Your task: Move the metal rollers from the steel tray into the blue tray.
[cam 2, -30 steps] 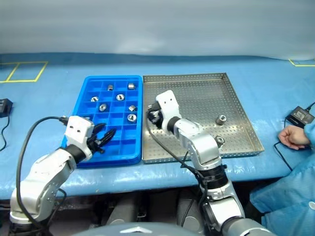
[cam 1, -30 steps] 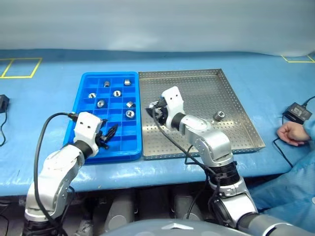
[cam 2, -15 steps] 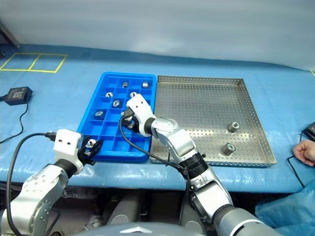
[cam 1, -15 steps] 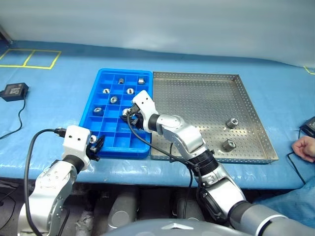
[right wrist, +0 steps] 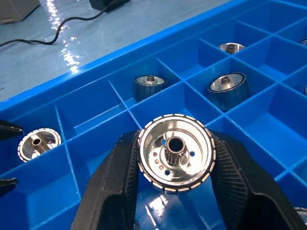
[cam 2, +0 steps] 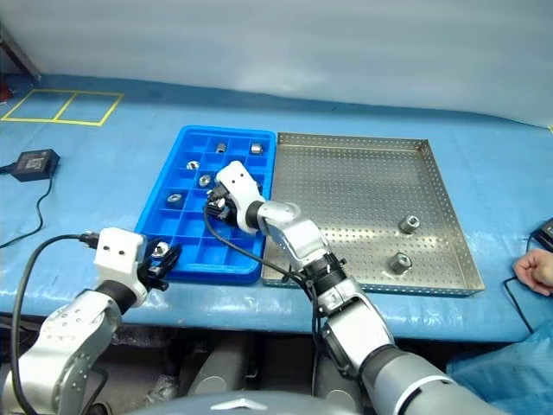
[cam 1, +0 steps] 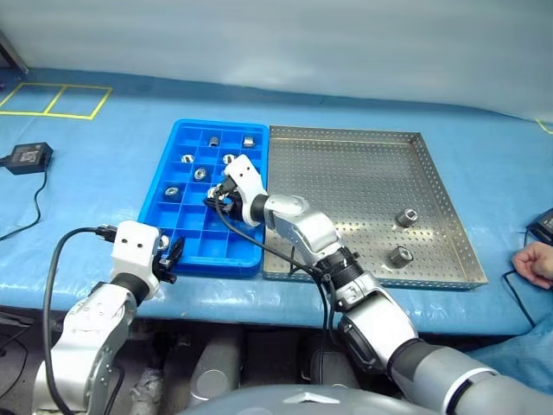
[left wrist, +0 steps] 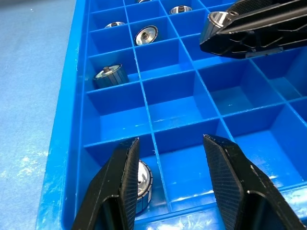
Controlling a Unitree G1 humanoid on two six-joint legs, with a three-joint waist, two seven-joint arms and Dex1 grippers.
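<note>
The blue tray (cam 1: 183, 226) lies left of the steel tray (cam 1: 346, 169), their edges touching. My right gripper (cam 1: 220, 201) hovers over the blue tray's middle compartments, shut on a shiny metal roller (right wrist: 175, 153). Several rollers (cam 1: 200, 174) sit in the far compartments, and one (left wrist: 142, 183) lies in the near-left corner cell. My left gripper (left wrist: 170, 153) stands open just above that corner with nothing between its fingers. Two rollers (cam 1: 403, 217) (cam 1: 398, 256) rest on the steel tray's near right part.
A black power adapter (cam 1: 26, 156) with a cable lies on the blue table cover at the far left. A person's hand (cam 1: 536, 261) rests at the right edge beside another adapter (cam 1: 544, 226). Yellow tape squares (cam 1: 52, 99) mark the far left.
The camera has swung. My right gripper carried the roller from the steel tray's left side over the blue tray. My left gripper drew back to the tray's near-left corner.
</note>
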